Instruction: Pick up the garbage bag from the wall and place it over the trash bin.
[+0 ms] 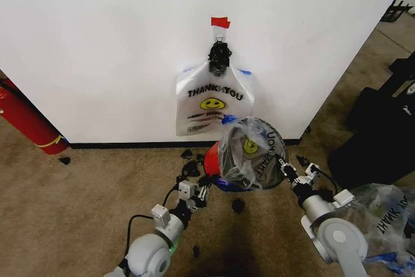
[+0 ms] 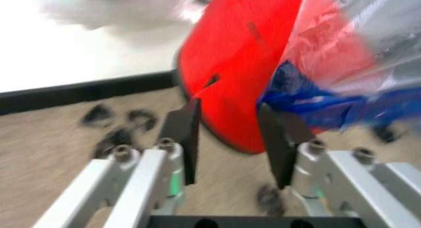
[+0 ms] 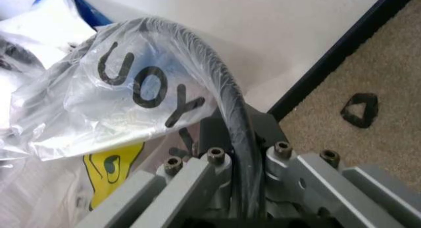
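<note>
A garbage bag with a yellow smiley and "YOU" lettering is stretched over the mouth of the trash bin, which is tipped off the carpet with its red base toward the wall. My right gripper is shut on the bin's black rim through the plastic. My left gripper is open, its fingers on either side of the red base without touching it. The bag's blue trim hangs beside that base. A second "THANK YOU" bag hangs on the wall below red tape.
A long red cylinder with a yellow band leans at the left by the black baseboard. Black scraps litter the carpet near the bin. At the right are a clear "THANK YOU" bag and dark cases.
</note>
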### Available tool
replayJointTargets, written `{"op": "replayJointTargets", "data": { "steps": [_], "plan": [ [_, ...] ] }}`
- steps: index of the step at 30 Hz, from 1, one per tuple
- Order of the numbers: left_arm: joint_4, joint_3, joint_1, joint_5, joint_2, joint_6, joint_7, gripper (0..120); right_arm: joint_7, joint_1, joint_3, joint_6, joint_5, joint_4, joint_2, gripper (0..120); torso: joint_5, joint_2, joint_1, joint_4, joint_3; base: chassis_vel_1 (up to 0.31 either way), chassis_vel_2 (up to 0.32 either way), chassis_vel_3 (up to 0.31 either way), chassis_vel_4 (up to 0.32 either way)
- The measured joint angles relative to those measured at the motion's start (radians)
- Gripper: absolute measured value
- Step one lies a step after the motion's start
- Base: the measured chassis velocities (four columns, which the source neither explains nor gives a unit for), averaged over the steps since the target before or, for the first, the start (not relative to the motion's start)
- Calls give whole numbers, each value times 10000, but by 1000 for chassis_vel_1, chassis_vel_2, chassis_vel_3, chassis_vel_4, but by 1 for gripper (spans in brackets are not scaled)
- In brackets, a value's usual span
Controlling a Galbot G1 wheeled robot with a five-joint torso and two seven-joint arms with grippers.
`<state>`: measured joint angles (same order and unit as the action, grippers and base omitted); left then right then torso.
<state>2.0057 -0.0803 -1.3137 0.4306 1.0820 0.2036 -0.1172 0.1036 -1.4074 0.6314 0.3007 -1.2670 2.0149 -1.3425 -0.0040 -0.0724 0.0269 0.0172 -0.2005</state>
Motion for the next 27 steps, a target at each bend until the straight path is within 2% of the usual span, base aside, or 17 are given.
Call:
{"op": "replayJointTargets", "data": {
  "steps": [2, 5, 8, 13, 17, 22, 26, 27],
  "plan": [
    [274, -95, -27, -343, -254, 275, -288, 48, 24, -8, 29, -30, 37, 21, -11, 0, 1, 0, 0, 1, 0, 0, 0, 0, 0],
    [245, -165, 42, -620, -513, 282, -337, 59, 50, -11, 46, -46, 73, 77, -39, 0, 0, 0, 0, 1, 0, 0, 0, 0, 0],
    [132, -184, 86, -632, -604, 269, -341, 67, 54, -11, 45, -49, 84, 130, -52, 0, 0, 0, 0, 1, 0, 0, 0, 0, 0],
    [362, -236, -11, -251, -871, 142, -292, 88, 62, 4, 48, -65, 195, 132, -97, 0, -2, 0, 0, 1, 0, 0, 0, 0, 0],
    [755, -318, -87, 40, -1041, -122, -381, 98, 73, 8, 9, -188, 562, 105, -129, 0, -1, 0, 0, 0, 0, 0, 0, 0, 0],
    [1747, -353, -69, 559, -1350, -158, -943, 100, 234, 4, -228, -583, 1381, 281, -198, 0, -2, 0, 0, 0, 0, 0, 0, 0, 0],
    [2786, -261, 197, 1110, -1892, 210, -1253, 90, 589, -8, -448, -702, 2184, 680, -262, 0, -2, 0, 0, 0, 0, 0, 0, 0, 0],
    [3190, -158, 451, 1484, -2203, 504, -1444, 84, 763, -46, -547, -715, 2592, 912, -316, 0, 1, 0, 0, 1, 0, 0, 0, 0, 0]
  ]
}}
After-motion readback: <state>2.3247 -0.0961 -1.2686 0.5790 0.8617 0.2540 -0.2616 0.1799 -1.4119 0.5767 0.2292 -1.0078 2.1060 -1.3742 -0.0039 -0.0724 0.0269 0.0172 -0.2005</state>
